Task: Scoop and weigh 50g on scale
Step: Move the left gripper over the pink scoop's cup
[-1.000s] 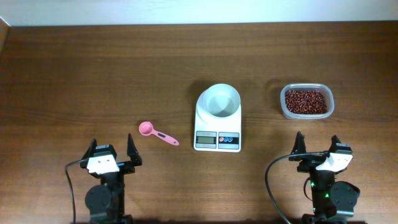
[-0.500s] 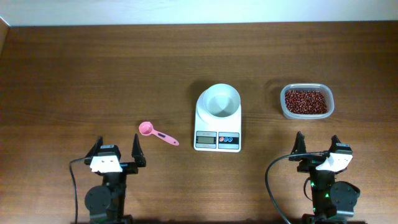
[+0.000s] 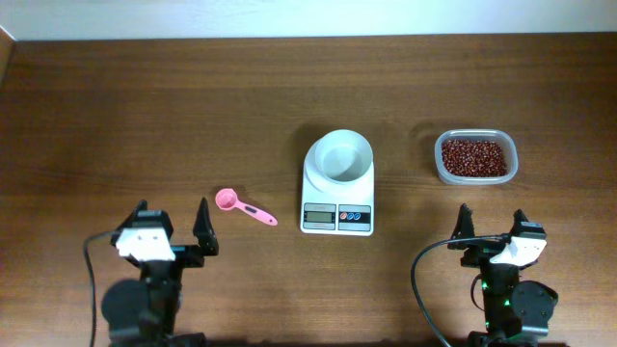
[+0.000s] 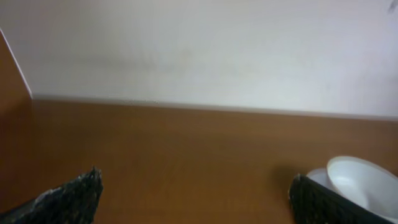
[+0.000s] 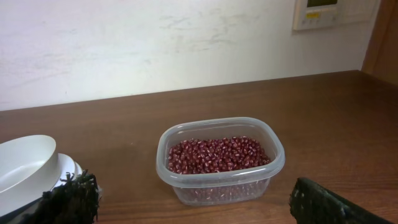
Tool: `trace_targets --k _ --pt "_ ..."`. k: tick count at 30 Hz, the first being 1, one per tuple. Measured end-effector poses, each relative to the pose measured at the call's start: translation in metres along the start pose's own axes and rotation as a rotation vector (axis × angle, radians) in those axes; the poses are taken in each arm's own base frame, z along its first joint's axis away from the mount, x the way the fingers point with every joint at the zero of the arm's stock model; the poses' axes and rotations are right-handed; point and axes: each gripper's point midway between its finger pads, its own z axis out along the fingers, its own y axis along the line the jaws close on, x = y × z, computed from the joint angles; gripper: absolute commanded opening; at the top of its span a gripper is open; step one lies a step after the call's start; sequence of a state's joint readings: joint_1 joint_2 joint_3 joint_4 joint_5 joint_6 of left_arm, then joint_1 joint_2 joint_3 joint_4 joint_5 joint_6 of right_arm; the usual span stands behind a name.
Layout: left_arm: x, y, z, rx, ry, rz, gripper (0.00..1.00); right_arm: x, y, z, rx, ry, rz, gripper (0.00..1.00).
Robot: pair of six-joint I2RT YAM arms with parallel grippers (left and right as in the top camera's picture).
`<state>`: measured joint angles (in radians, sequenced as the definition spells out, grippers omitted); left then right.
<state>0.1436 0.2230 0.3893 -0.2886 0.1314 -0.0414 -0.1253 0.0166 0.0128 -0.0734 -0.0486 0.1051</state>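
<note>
Seen from overhead, the left gripper [image 3: 174,214] is being raised near the table's [image 3: 116,106] 7 o'clock edge, pointing toward 12 o'clock, its jaws spread wide and gripping nothing. The right gripper [image 3: 492,214] is being held near 5 o'clock, jaws wide apart and empty. The scale [image 3: 338,198] is being shown at centre, with a pink scoop [image 3: 244,206] lying near its 9 o'clock side. The beans [image 3: 474,157] are being contained in a clear tub [image 3: 439,164] at the scale's 3 o'clock. A broad band of wood is being left between these things and the far edge. In the blurred left wrist view, two dark fingers [image 4: 68,196] are being seen far apart at the lower corners, the scale's bowl [image 4: 364,183] at 4 o'clock. In the right wrist view, the tub is being framed at centre, apart from both spread fingers, with the wall [image 5: 124,43] behind the table's far edge.
</note>
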Motion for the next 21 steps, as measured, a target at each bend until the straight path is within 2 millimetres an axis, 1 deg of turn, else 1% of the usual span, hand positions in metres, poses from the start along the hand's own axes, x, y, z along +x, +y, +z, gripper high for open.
trace_targets --k 2,4,6,7,8,12,13,14,15,16,17,21 --pt "-0.011 0.0 0.006 -0.002 0.07 -0.009 0.99 0.0 0.0 0.0 0.0 0.0 0.0 0.99" --pt "-0.011 0.001 0.009 -0.006 0.156 -0.021 0.99 0.0 0.0 0.0 0.0 0.0 0.0 0.99" --pt "-0.02 0.001 0.016 -0.01 0.248 -0.033 0.99 0.0 0.0 0.0 0.0 0.0 0.0 0.99" --pt "-0.028 0.002 0.021 -0.011 0.283 -0.038 0.99 0.0 0.0 0.0 0.0 0.001 0.0 0.99" --pt "-0.031 0.002 0.024 -0.013 0.321 -0.043 0.99 0.0 0.0 0.0 0.0 0.0 0.0 0.99" --pt "-0.051 0.003 0.037 -0.021 0.515 -0.068 0.99 0.0 0.0 0.0 0.0 0.0 0.0 0.99" --pt "-0.054 0.003 0.04 -0.022 0.554 -0.074 0.99 0.0 0.0 0.0 0.0 0.0 0.0 0.99" --pt "-0.053 0.001 0.039 -0.014 0.611 -0.085 0.99 0.0 0.0 0.0 0.0 0.0 0.0 0.99" --pt "-0.058 -0.002 0.042 0.003 0.632 -0.094 0.99 0.0 0.0 0.0 0.0 0.0 -0.001 0.99" --pt "-0.063 -0.009 0.048 0.048 0.65 -0.112 0.99 0.0 0.0 0.0 0.0 0.0 0.0 0.99" --pt "-0.064 -0.017 0.052 0.093 0.66 -0.13 0.99 0.0 0.0 0.0 0.0 0.0 -0.001 0.99" --pt "-0.053 -0.042 0.06 0.243 0.72 -0.201 0.99 0.0 0.0 0.0 0.0 0.0 0.0 0.99"
